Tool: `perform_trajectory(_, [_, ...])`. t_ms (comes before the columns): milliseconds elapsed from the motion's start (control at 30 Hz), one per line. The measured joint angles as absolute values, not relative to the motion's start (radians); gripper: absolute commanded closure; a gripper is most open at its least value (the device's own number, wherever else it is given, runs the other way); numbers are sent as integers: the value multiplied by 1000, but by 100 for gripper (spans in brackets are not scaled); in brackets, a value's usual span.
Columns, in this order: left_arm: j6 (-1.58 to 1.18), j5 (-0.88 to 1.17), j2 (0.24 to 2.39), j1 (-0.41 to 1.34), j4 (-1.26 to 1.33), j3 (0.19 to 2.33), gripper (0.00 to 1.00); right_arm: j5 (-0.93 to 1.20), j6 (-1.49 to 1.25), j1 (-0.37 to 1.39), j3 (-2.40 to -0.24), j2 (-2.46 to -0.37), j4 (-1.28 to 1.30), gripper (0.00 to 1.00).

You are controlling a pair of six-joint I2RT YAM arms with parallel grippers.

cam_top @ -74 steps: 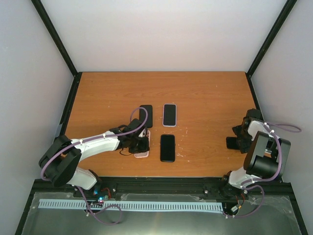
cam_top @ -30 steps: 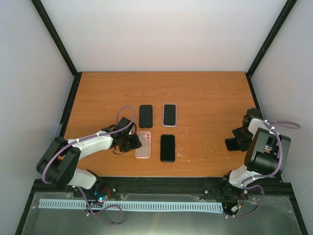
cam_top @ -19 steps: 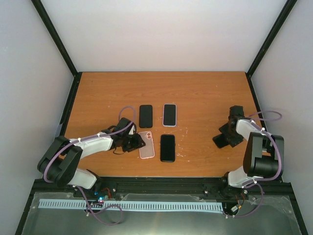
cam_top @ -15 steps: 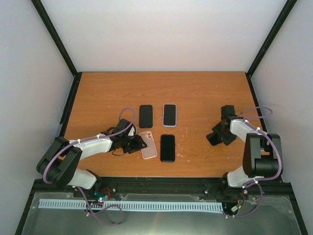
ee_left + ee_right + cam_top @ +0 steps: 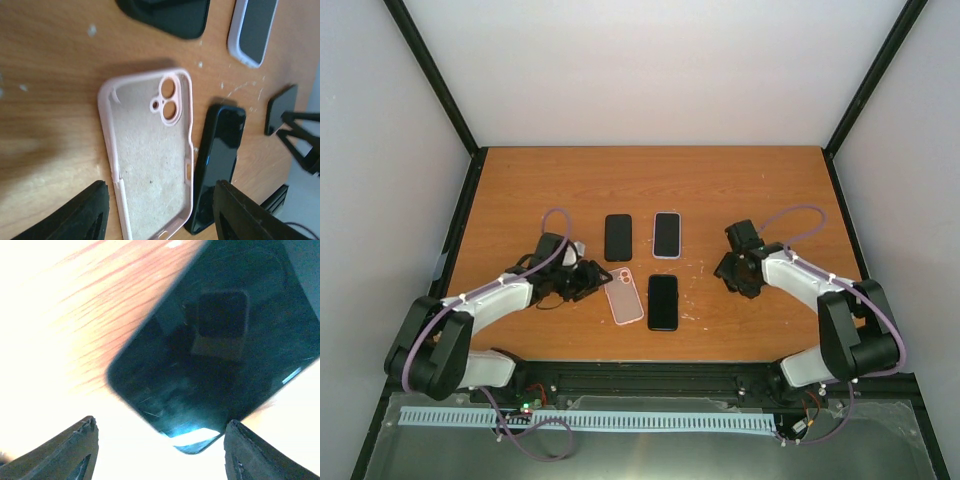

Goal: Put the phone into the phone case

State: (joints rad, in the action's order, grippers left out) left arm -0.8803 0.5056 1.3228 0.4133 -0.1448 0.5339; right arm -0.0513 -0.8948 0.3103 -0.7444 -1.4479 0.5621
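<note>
Phone: black, flat on the table, screen up, towards the front edge.
Case: pink, open side up, lying at a slant just left of the phone.
Left gripper: fingers apart, low at the case's left end, clamped on nothing.
Right gripper: fingers apart and empty, near the phone's right side, apart from it.
Behind: black slab and white-rimmed phone, side by side.

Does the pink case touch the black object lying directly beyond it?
Apart: the left wrist view shows bare wood between the pink case and that black object.
</note>
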Motion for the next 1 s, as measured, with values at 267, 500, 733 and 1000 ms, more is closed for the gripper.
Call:
perform_trajectory(267, [-852, 547, 1249, 288, -143, 529, 42, -40, -907, 473, -757, -1407, 553, 19])
perform_trajectory(500, [-823, 562, 1248, 271, -148, 514, 35, -112, -1023, 418, -838, -1441, 660, 0])
perform_trajectory(733, [-788, 561, 1222, 271, -191, 514, 21, -111, -1090, 230, -847, -1472, 695, 0])
perform_trajectory(1000, [-782, 570, 1213, 270, -197, 514, 20, -72, -1151, 154, -897, -1554, 702, 2])
